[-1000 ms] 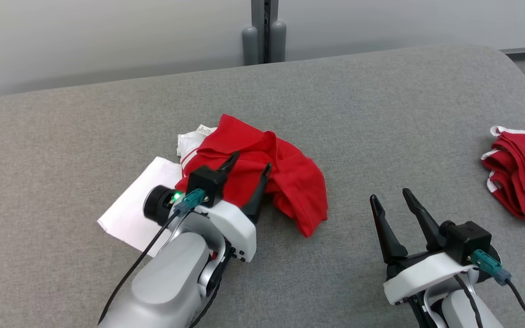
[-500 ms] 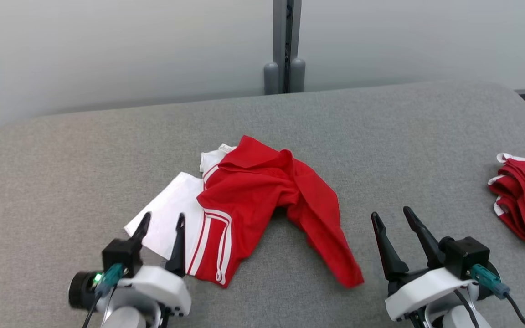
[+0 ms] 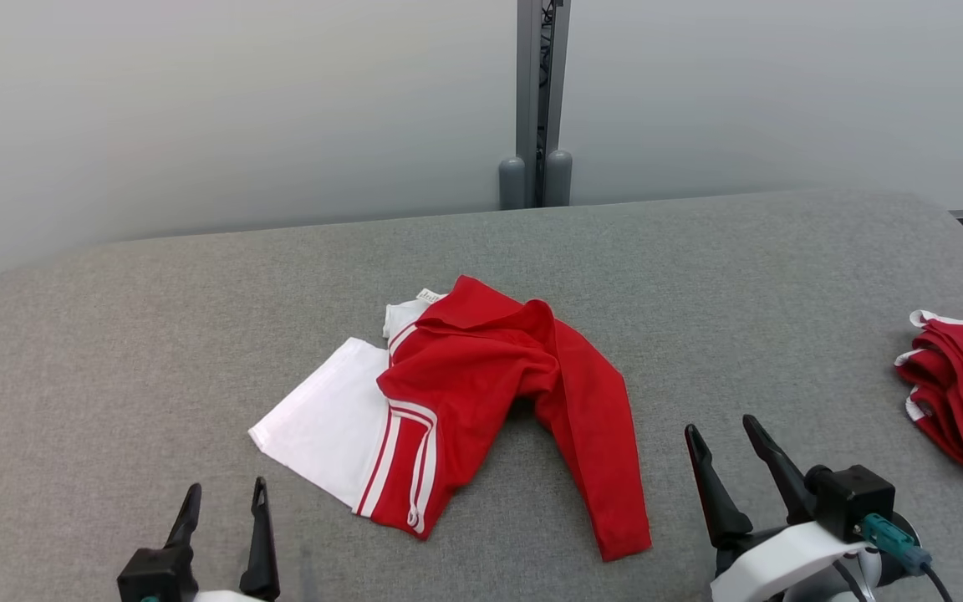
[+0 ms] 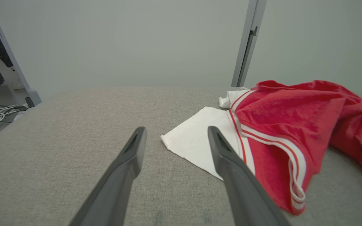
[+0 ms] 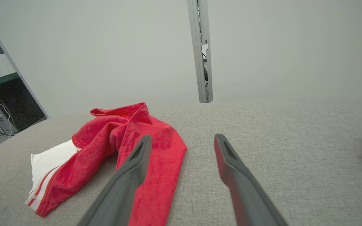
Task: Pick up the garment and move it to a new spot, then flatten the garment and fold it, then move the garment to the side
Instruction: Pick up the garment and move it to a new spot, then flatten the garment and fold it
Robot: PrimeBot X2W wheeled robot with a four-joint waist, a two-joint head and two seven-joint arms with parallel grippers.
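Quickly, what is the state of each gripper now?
Left gripper: open, holding nothing.
Right gripper: open, holding nothing.

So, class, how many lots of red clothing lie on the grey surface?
2. A crumpled red and white garment in the middle; a folded red pile at the right edge, possibly several pieces.
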